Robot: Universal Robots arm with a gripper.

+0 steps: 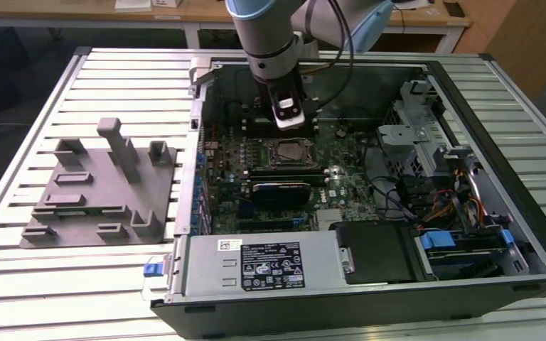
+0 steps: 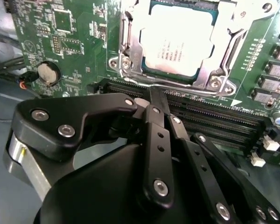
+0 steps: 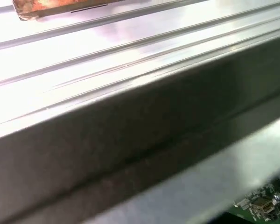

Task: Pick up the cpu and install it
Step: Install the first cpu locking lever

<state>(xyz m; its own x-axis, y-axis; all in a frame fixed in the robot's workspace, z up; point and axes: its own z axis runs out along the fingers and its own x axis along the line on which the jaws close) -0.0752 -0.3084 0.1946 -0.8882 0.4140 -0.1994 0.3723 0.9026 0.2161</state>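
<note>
Already the cpu (image 2: 177, 42) lay flat in the socket frame (image 2: 126, 46) on the motherboard (image 2: 70, 37), its faint print unreadable. At its 6 o'clock in the second wrist view ran the memory slots (image 2: 214, 126), then the gripper (image 2: 154, 100), fingers together on nothing. A coin cell (image 2: 49, 73) sat at 8 o'clock.

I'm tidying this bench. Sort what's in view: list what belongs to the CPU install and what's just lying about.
Belongs to the job:
- cpu, lying in the socket
- gripper, shut, empty, beside the socket
- motherboard

Lying about:
- grey fixture plate on the table, left of the case in the exterior view
- power supply
- drive cage
</note>
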